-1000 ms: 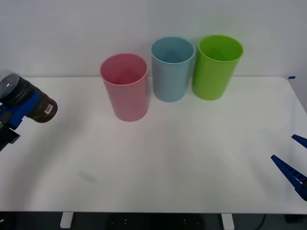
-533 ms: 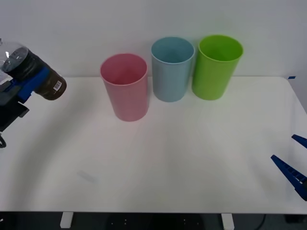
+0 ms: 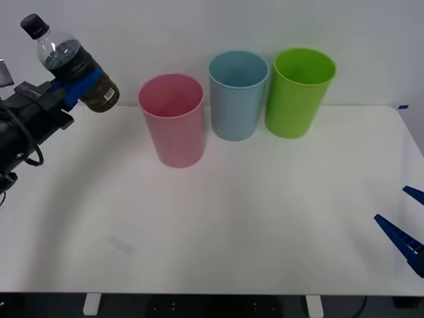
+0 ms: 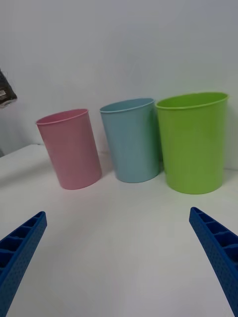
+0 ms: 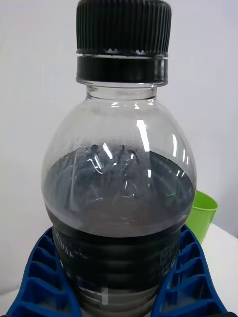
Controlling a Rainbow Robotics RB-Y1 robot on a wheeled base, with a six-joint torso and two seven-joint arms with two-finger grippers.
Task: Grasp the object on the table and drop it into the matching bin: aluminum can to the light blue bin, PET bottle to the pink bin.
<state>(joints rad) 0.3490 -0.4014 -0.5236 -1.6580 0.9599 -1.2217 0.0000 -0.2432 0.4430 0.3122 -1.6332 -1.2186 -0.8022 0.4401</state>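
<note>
White table (image 3: 218, 218) is carrying the pink bin (image 3: 172, 119), the light blue bin (image 3: 236, 95) and a green one (image 3: 299, 91). Left gripper (image 3: 74, 88) is clamping the PET bottle (image 3: 74, 63) in the air, beside the pink bin. Grasping is done; dropping is remaining. Right gripper (image 3: 405, 228) is waiting open at the table's edge.

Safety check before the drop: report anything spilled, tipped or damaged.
Nothing stands out. The left gripper holds the capped PET bottle tilted in the air, left of the pink bin. All three bins stand upright, and no spill shows on the table.
</note>
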